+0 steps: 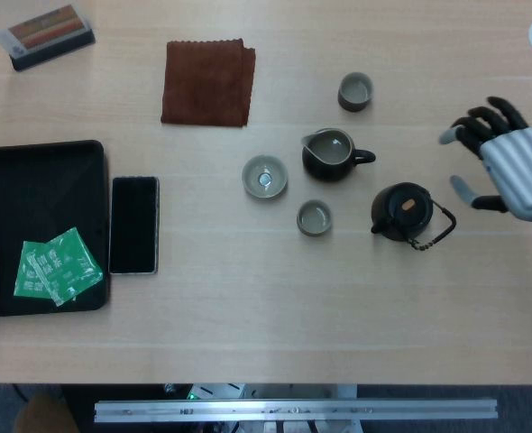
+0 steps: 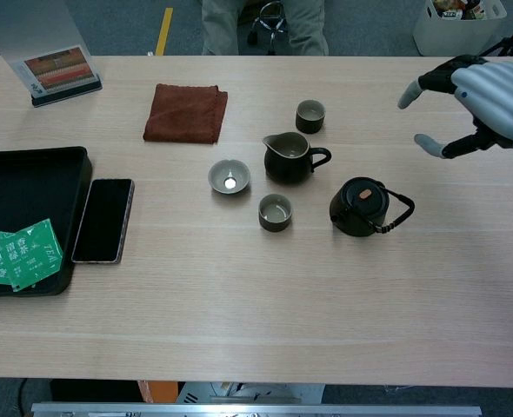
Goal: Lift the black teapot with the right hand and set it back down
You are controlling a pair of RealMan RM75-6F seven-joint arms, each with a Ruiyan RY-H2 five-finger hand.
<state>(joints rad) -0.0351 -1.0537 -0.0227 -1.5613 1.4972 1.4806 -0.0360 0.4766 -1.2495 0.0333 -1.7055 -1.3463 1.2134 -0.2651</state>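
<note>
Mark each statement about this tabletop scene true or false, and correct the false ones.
1. The right hand is gripping the black teapot. False: it is open, off to the teapot's right and clear of it.
2. The teapot stands upright on the table with its lid on. True.
3. The phone lies inside the black tray. False: it lies on the table beside the tray's right edge.
4. Green packets lie in the tray. True.
5. The brown cloth covers the pitcher. False: the cloth lies flat, apart from the pitcher.
</note>
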